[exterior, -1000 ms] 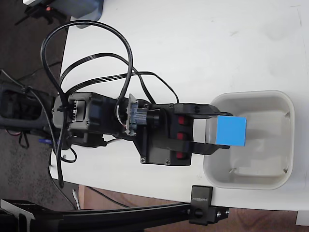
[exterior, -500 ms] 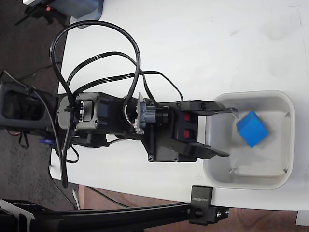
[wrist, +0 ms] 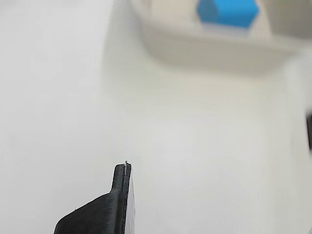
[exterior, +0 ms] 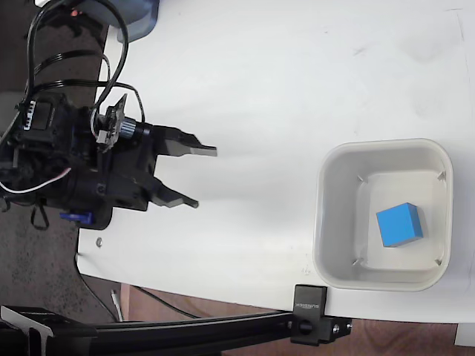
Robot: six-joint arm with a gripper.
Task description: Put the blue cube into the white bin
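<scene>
Pulled back left, hand (exterior: 202, 176) (wide, empty); blue cube (exterior: 399, 224) in white bin (exterior: 324, 222).

Over the bare white table (wrist: 97, 97), one black gripper finger (wrist: 114, 204) rises from the bottom edge, while at the top edge the blurred white bin (wrist: 195, 41) holds the blue cube (wrist: 228, 10) behind its near wall.
</scene>
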